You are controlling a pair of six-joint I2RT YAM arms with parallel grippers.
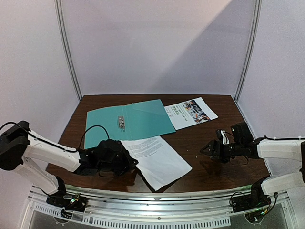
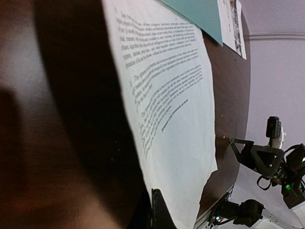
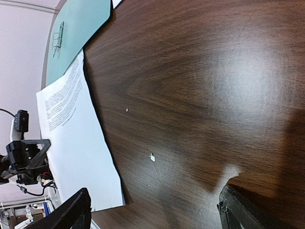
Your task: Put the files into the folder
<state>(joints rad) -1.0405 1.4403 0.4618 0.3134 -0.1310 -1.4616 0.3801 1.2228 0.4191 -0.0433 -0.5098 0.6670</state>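
The teal folder (image 1: 138, 121) lies open and flat at the back of the table, its metal clip (image 1: 121, 122) at the spine. The photo sheet (image 1: 190, 112) lies by its right edge. The plain white text sheet (image 1: 157, 160) lies in front of the folder, near the front edge. My left gripper (image 1: 132, 164) is at this sheet's left edge; in the left wrist view its fingers (image 2: 162, 212) are closed together on the sheet (image 2: 176, 119). My right gripper (image 1: 206, 149) hangs open and empty over bare table to the right of the sheet, with its fingers (image 3: 71, 212) wide apart.
The dark wooden table (image 1: 209, 167) is walled by white panels at the back and sides. Small white crumbs (image 3: 152, 157) lie on the wood under the right gripper. A metal rail (image 1: 157, 200) runs along the front edge. A black cable (image 1: 90, 131) loops over the folder's left corner.
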